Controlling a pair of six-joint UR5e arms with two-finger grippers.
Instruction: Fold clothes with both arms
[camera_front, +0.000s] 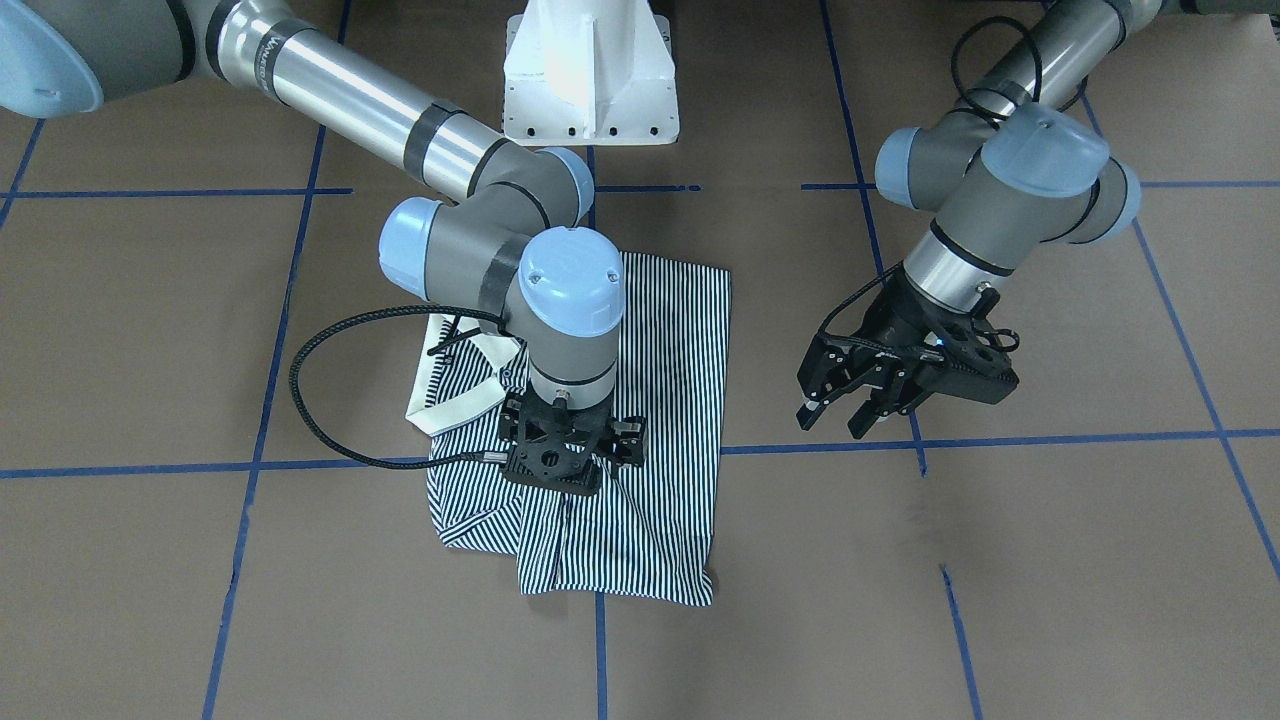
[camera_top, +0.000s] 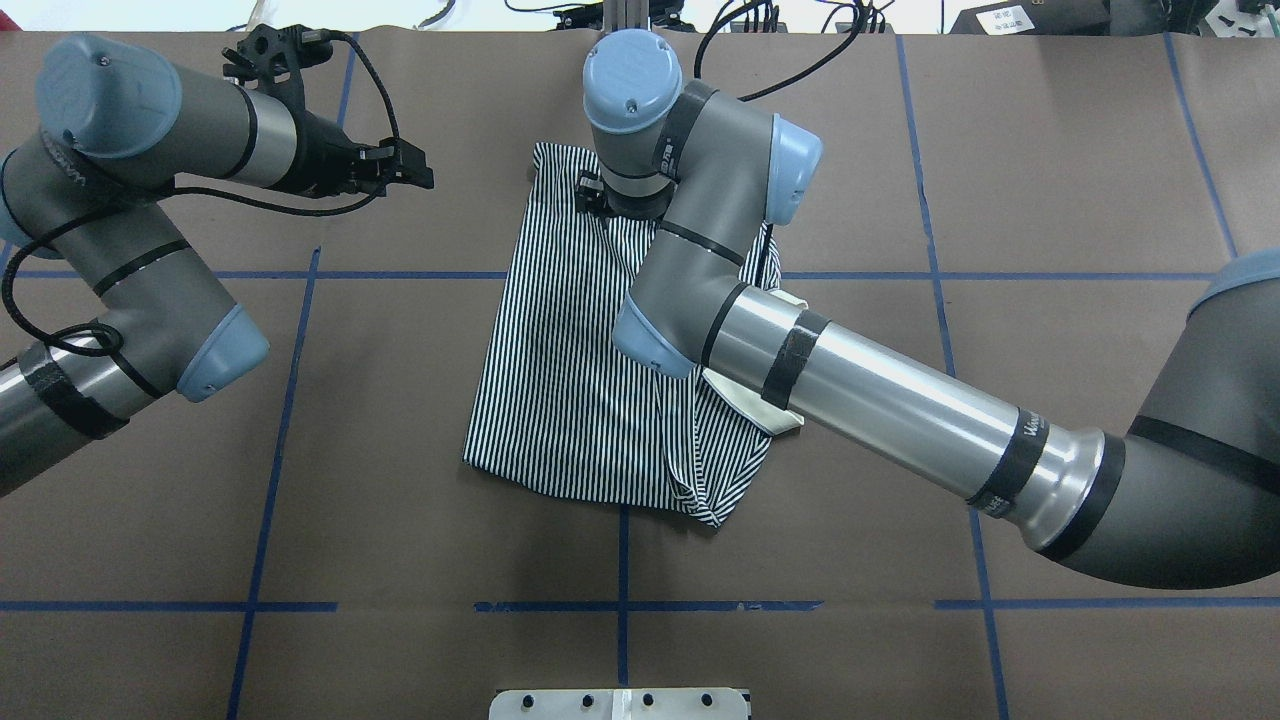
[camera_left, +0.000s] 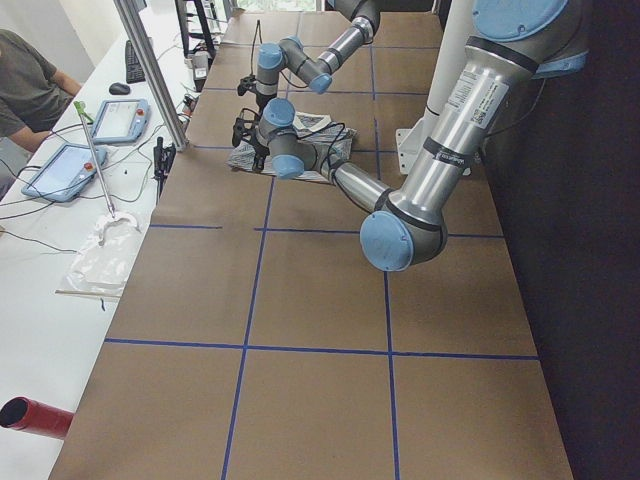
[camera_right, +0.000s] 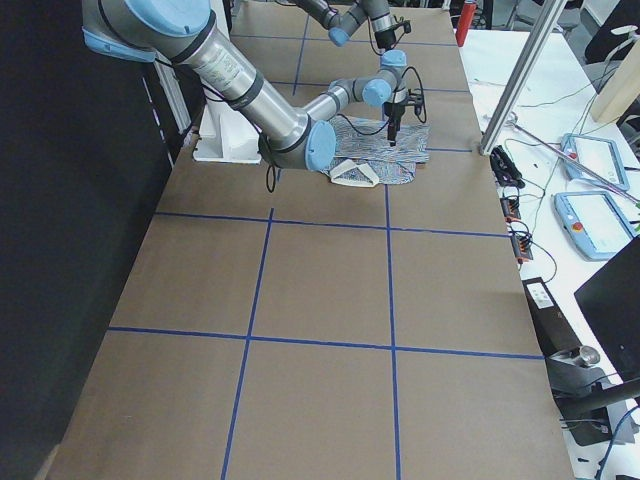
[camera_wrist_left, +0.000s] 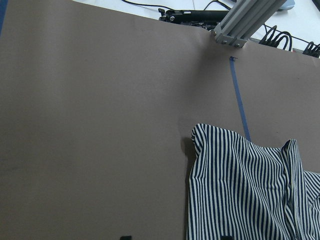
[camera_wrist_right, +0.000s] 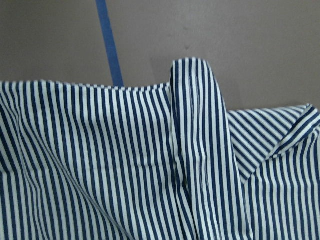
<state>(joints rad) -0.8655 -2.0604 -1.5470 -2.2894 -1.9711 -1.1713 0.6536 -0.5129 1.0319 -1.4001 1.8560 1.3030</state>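
Brown papered table (camera_front: 1000, 600) gridded with blue tape (camera_front: 1000, 440), striped shirt (camera_front: 660, 420) lying partly folded under the right gripper (camera_front: 570, 462).

Right gripper pressed down onto the shirt's middle, near its far edge from the base; fingers hidden by its own body, so cannot tell whether clenched or released. Cream collar (camera_front: 455, 405) just beside it, towards the right arm's outer side. Left gripper (camera_front: 840, 415) hanging well apart from the shirt, fingers spread, grasping nothing.
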